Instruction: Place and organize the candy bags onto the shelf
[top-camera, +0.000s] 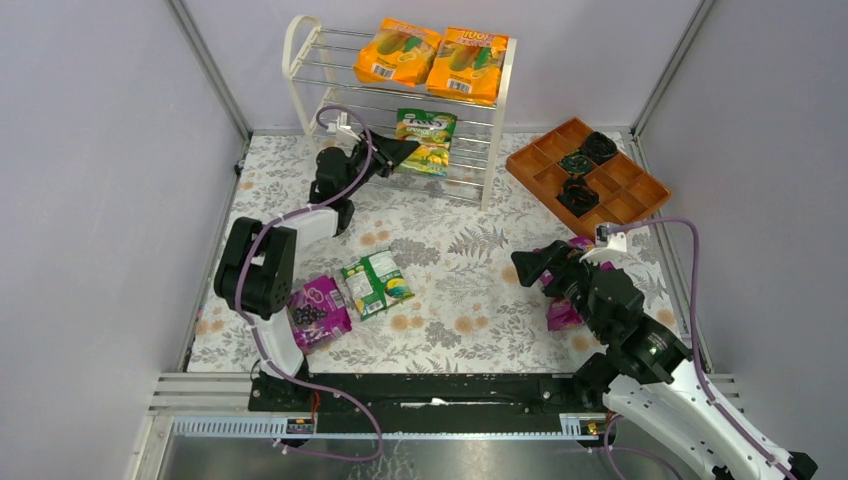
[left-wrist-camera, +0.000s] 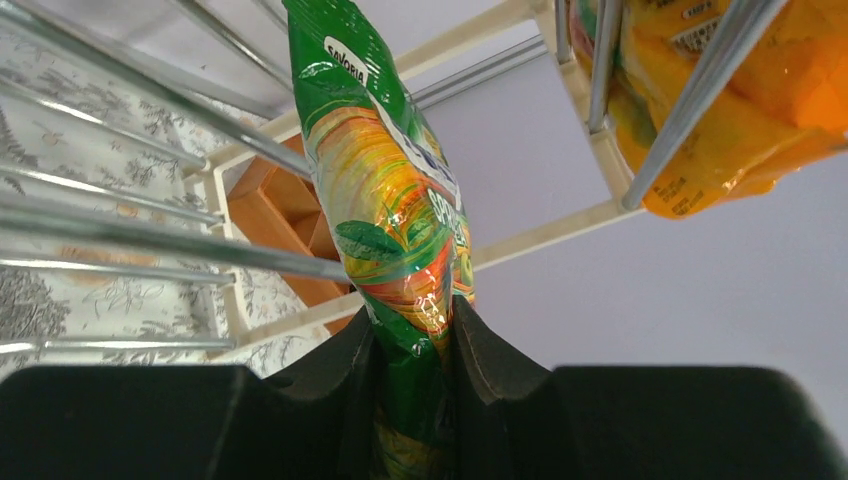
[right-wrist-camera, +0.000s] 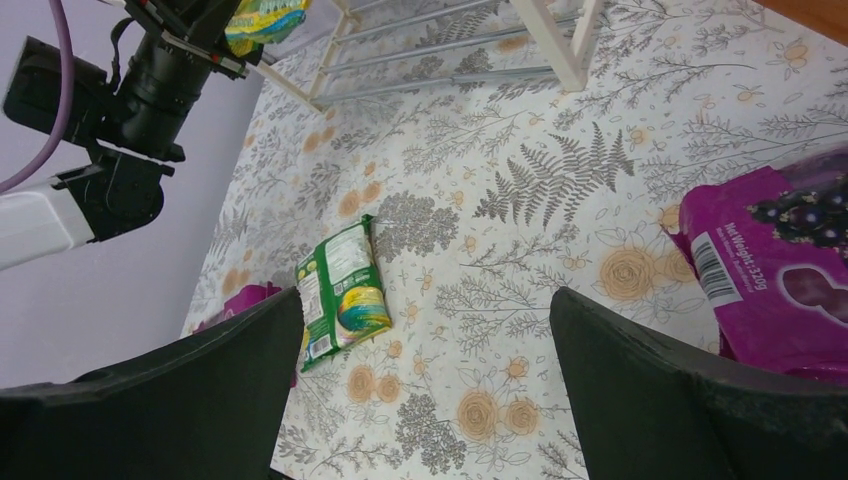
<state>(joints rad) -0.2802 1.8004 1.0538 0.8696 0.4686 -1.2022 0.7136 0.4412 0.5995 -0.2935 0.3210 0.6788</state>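
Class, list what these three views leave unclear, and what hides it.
Top view: purple candy bag mostly hidden under the right arm.
Left wrist view: green candy bag's bottom hidden between the left fingers.
Top view: black objects in the orange tray, too small to identify.

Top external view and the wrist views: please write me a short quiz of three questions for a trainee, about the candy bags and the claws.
1. True or false: the left claw is shut on a green bag at the shelf.
2. How many orange bags lie on the top tier?
3. The right claw is: A) open and empty; B) shut on a purple bag; C) shut on a shelf rod.
Key: 1 true; 2 two; 3 A.
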